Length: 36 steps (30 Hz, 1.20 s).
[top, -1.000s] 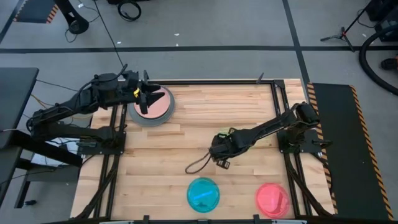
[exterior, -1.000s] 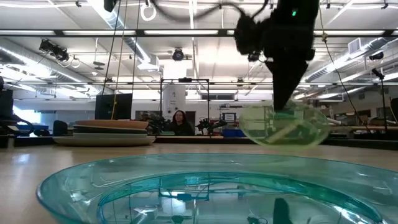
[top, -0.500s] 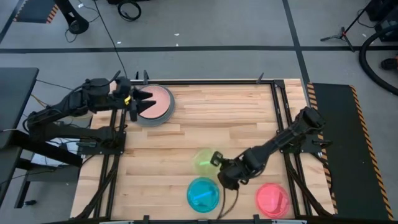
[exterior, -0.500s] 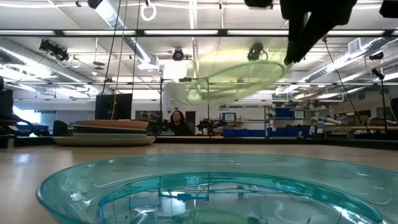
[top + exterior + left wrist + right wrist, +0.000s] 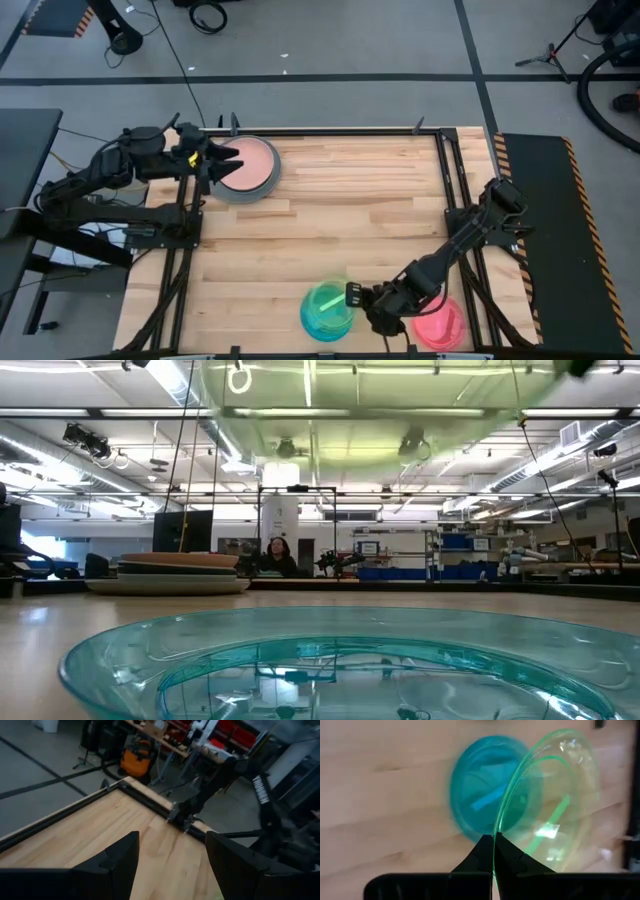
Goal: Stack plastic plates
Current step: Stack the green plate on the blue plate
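right gripper point(image 5: 352, 294): pinched on the rim of the green plate point(image 5: 328, 301), held above the cyan plate point(image 5: 316, 320) at the table's point(image 5: 340, 200) near edge
left gripper point(image 5: 225, 163): fingers apart, beside the plate stack point(image 5: 248, 170) at the far left corner
red-pink plate point(image 5: 444, 322): near right corner

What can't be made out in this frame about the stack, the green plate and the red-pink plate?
- Stack: in the high view the salmon plate on top covers all but a grey rim; in the low view the layers are too small to count.
- Green plate, pinched at its rim by the right gripper: its gap above the cyan plate cannot be judged; the low view's top edge crops it.
- Red-pink plate: partly hidden by the right arm.
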{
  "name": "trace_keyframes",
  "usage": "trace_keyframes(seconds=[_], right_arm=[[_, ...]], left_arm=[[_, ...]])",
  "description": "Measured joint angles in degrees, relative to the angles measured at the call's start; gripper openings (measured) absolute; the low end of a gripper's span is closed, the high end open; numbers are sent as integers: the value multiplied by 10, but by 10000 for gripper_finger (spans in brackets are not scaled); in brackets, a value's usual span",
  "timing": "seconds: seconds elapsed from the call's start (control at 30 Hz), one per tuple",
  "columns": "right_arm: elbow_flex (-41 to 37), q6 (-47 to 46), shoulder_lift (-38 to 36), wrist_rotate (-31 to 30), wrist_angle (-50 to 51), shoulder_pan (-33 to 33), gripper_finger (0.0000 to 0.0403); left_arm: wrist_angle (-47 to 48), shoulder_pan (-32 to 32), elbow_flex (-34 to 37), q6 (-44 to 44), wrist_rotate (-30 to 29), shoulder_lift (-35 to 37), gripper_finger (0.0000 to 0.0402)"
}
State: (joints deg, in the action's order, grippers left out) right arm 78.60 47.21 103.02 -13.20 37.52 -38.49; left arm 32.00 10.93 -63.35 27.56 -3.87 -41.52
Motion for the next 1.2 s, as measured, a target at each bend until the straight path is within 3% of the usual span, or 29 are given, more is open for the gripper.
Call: trace_keyframes(seconds=[0.67, 1.2], right_arm=[[-121, 91, 0, 54, -213, 11, 8], [-124, 86, 38, 82, -237, 12, 9]], left_arm=[[-85, -25, 0, -12, -4, -4, 233], [-136, -66, 0, 29, -9, -40, 233]])
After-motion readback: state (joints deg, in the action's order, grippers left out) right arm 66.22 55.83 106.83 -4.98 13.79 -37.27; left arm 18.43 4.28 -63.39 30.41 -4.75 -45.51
